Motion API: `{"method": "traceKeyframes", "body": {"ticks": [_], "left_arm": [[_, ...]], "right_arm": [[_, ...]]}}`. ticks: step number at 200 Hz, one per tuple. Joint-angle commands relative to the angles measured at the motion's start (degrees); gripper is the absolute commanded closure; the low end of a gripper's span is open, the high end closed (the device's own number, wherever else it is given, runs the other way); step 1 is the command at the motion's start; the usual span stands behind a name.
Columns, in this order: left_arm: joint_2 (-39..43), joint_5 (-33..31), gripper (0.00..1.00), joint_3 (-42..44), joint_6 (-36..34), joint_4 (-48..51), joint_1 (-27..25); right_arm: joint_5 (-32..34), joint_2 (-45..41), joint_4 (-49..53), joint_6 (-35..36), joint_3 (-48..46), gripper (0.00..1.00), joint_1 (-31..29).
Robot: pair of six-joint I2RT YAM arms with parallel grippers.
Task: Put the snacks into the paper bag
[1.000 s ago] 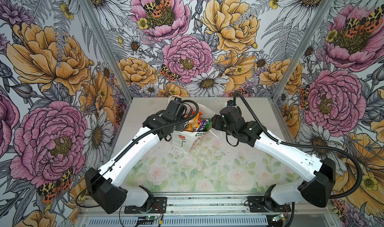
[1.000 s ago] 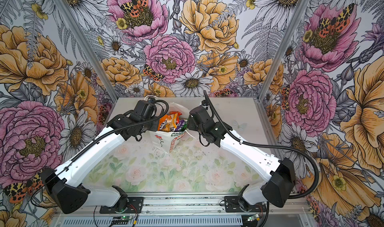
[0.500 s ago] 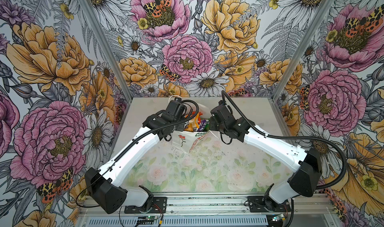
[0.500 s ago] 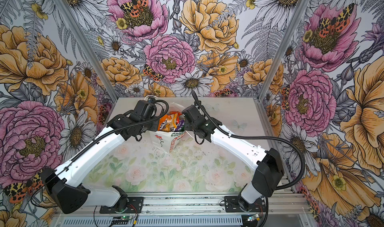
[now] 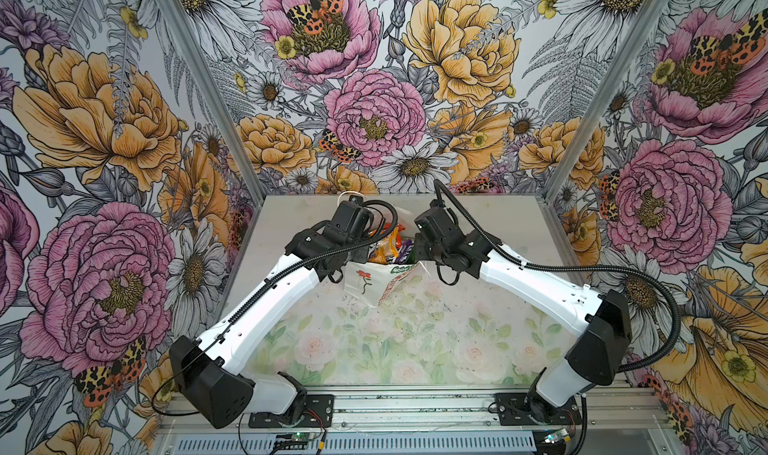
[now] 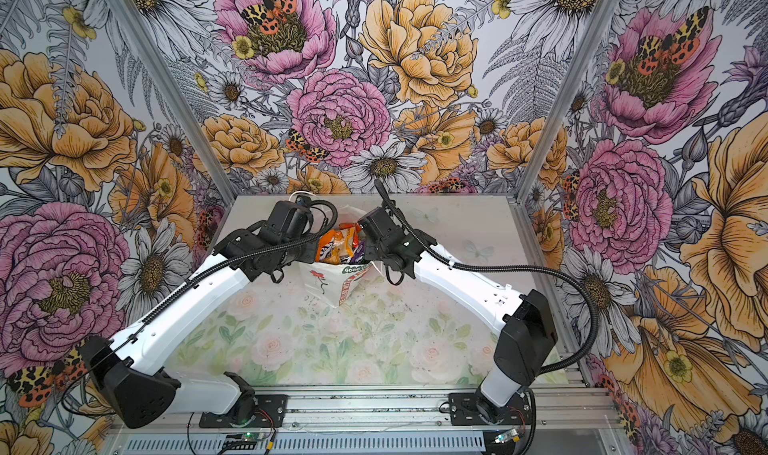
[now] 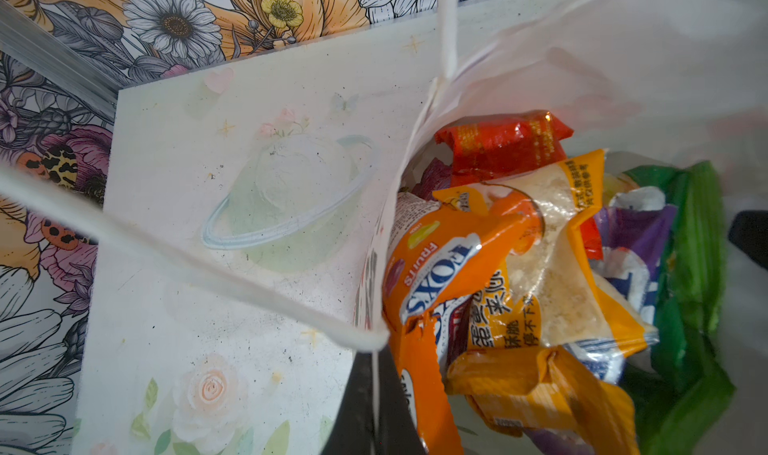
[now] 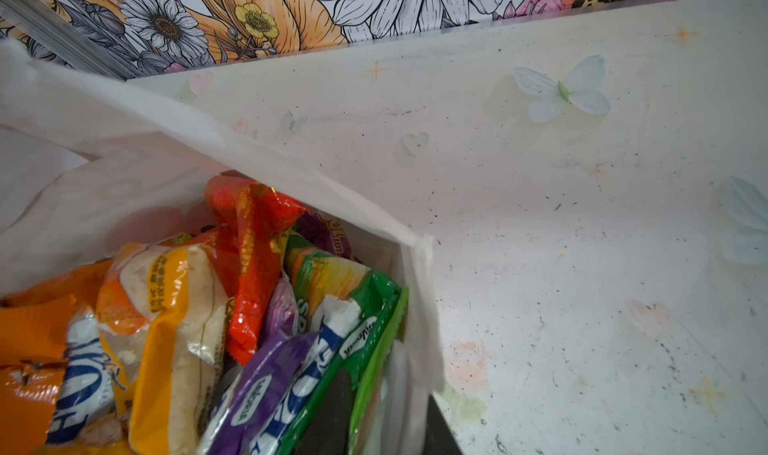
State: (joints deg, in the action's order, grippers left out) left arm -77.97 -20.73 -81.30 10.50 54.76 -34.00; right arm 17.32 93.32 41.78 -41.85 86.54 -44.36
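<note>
The white paper bag [image 5: 365, 282] [image 6: 322, 281] stands at mid-table between both arms, with its mouth upward. Several snacks [image 5: 384, 251] [image 6: 338, 245] fill it: an orange Fox's packet [image 7: 436, 266], a red sachet [image 7: 498, 141], a purple packet [image 8: 266, 382] and a green packet [image 8: 365, 328]. My left gripper [image 7: 374, 361] is shut on the bag's left wall, just under the cord handle [image 7: 166, 253]. My right gripper [image 8: 384, 390] straddles the bag's right wall. One finger is inside against the green packet, the other outside, and the paper is between them but not yet pinched.
The pale flower-printed table [image 5: 395, 340] stretches out in front of the bag. Floral walls [image 5: 374, 112] close the back and both sides. A metal rail with the arm bases [image 5: 415, 407] runs along the front edge.
My right arm has swung left to the bag's right wall, and its jaws have narrowed around it. The left arm and the bag have stayed put.
</note>
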Motion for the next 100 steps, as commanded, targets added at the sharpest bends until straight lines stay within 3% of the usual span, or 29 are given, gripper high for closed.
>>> {"method": "traceKeyframes", "body": {"ticks": [1, 61, 100], "left_arm": [[2.65, 0.65, 1.0, -0.97, 0.53, -2.91, 0.17], [2.65, 1.52, 1.0, -1.06, 0.52, -2.92, -0.27], [3.29, 6.27, 1.0, -1.47, 0.65, -3.42, 0.34]], "right_arm": [[-1.29, 0.9, 0.67, 1.4, 2.52, 0.79, -0.49], [-4.38, 2.44, 0.67, 2.14, 6.68, 0.94, -0.79], [-5.1, 3.34, 0.58, 3.55, 11.05, 1.0, -0.81]]}}
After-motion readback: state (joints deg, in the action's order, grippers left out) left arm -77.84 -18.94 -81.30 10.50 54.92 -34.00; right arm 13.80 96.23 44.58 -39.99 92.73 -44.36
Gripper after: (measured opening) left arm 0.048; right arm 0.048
